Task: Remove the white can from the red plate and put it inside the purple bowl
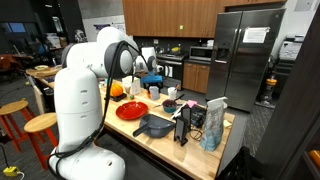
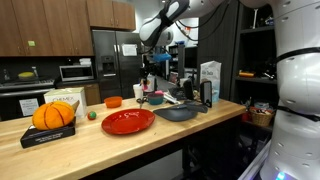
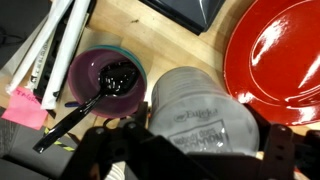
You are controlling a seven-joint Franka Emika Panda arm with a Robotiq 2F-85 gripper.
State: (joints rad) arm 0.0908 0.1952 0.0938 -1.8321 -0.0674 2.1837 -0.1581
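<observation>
In the wrist view my gripper (image 3: pixel 195 152) is shut on the white can (image 3: pixel 200 112), a pale cylinder with a printed label. I hold it over the wooden counter, between the red plate (image 3: pixel 280 50) on the right and the purple bowl (image 3: pixel 86 70) on the left. The can is off the plate and outside the bowl. A black spoon (image 3: pixel 75 115) lies in the bowl with its handle over the rim. In both exterior views the gripper (image 1: pixel 151 77) (image 2: pixel 150 72) hangs above the counter beyond the red plate (image 1: pixel 131 111) (image 2: pixel 127 121).
A dark grey pan (image 2: pixel 178 113) sits beside the plate, with an orange bowl (image 2: pixel 113 101) behind it. A pumpkin on a box (image 2: pixel 53 115), a tall carton (image 2: pixel 210 82) and speakers stand along the counter. White strips (image 3: pixel 55 45) and a pink item (image 3: pixel 28 108) lie next to the bowl.
</observation>
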